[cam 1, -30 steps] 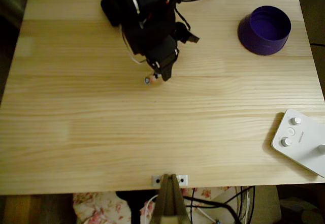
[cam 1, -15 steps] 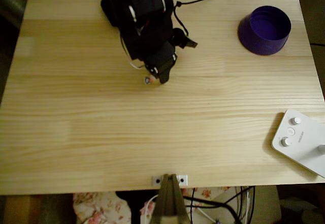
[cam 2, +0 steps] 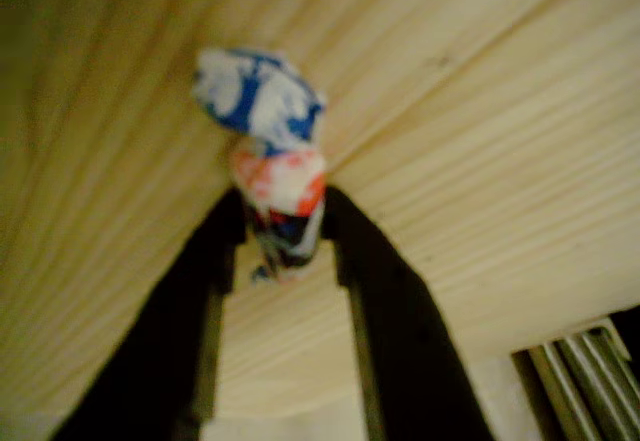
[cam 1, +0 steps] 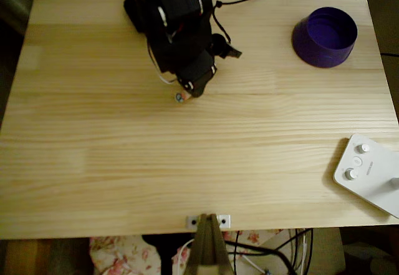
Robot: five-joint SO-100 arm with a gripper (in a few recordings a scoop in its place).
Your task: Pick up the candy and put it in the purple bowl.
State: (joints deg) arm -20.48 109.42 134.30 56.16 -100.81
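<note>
Grasp step: the fingers are pinching the candy low over the counter.

In the wrist view the two dark fingers sit tight against either side of the sweet's pink-orange body, with its blue-and-white twisted end sticking out past the tips; the wood grain lies close behind it, so whether the sweet is off the surface cannot be told. From overhead, the black arm leans down over the upper middle of the counter, and the candy peeps out at its tip. The purple bowl stands well apart near the top right corner, with nothing seen inside it. The pick looks made; the next move would call for a lift clear of the wood, then a carry across to above the bowl's opening before letting go. A white button-topped device rests at the right edge.
</note>
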